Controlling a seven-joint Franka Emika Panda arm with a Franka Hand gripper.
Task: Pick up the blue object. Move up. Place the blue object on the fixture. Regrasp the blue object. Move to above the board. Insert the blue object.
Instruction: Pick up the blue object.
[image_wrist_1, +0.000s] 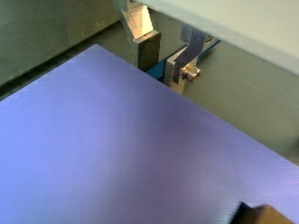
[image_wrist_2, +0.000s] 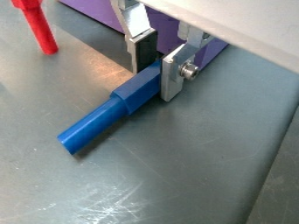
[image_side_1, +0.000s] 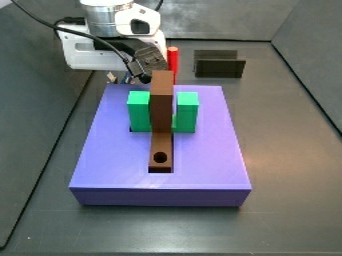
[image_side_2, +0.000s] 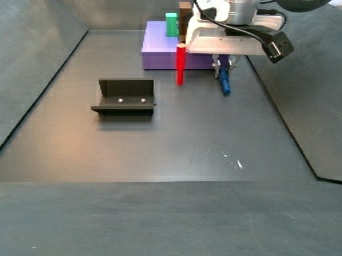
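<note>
Gripper (image_wrist_2: 156, 72) sits low at the floor just beside the purple board (image_wrist_1: 128, 149), and I can see its two silver fingers (image_wrist_2: 176, 74) straddling one end of the blue peg (image_wrist_2: 107, 118). In a wrist view the peg lies flat on the dark floor, its thicker squarish end between the dark pads and its rounder end sticking out away from the fingers. The plates look right against the peg's sides, but I can't tell from these views whether they are actually pressing on it or just standing beside it.

From a side view the gripper (image_side_2: 223, 68) hangs under the white wrist at the edge of the board (image_side_2: 160, 45), with the blue peg (image_side_2: 225, 80) on the floor directly under it, pointing away from the board. The red peg (image_side_2: 179, 55) stands upright close by, near the board's edge; in a wrist view I see the red peg (image_wrist_2: 40, 26) well off to one side of the fingers, not touching the blue one.

On the board (image_side_1: 201, 165) the two green blocks (image_side_1: 139, 110) flank the long brown strip (image_side_1: 162, 125), whose round hole (image_side_1: 160, 158) is near its end. The fixture (image_side_2: 123, 97) stands on the floor well apart from the gripper.
</note>
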